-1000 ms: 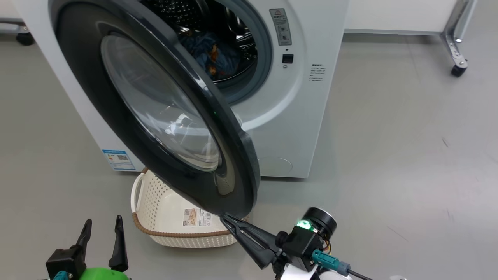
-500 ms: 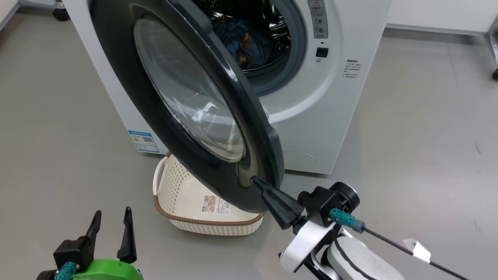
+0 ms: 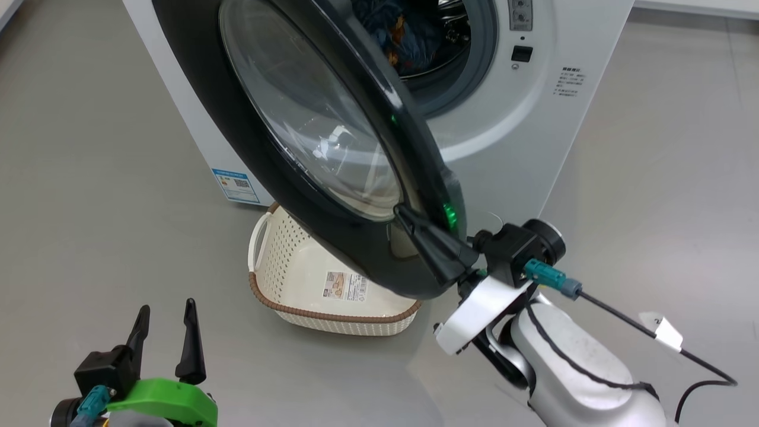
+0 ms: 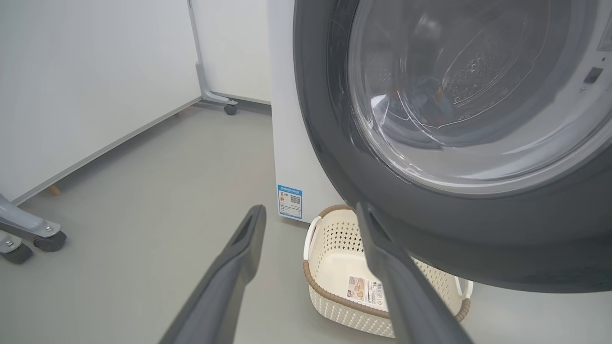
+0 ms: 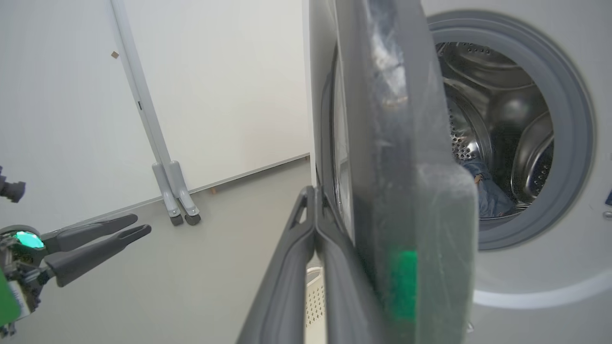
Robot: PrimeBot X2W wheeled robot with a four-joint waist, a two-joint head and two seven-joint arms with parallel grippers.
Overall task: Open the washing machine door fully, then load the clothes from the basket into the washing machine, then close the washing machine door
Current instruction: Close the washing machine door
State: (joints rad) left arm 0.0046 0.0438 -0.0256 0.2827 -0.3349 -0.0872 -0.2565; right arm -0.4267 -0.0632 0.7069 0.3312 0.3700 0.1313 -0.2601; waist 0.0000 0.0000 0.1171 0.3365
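Note:
The white washing machine (image 3: 533, 148) has its door (image 3: 249, 178) standing half open, black rim toward me. My right gripper (image 3: 402, 212) is shut, its tips pressed against the door's outer face near the free edge; the right wrist view shows the shut right gripper (image 5: 311, 193) beside the door's edge (image 5: 406, 200). Blue clothes (image 3: 403, 35) lie in the drum, and they also appear as clothes (image 5: 483, 196) there. The cream basket (image 3: 296, 279) sits on the floor under the door and looks empty. My left gripper (image 3: 163, 311) hangs open over bare floor, apart from everything.
White panels on wheeled grey legs (image 4: 33, 239) stand to the left of the machine, with another leg (image 5: 177, 210) behind it. Grey floor spreads left and right of the machine. The open door overhangs most of the basket (image 4: 334, 267).
The head view has shifted. My shut right gripper has moved at about the same height and is now at the door's outer face near the free edge. The left gripper stays open and still.

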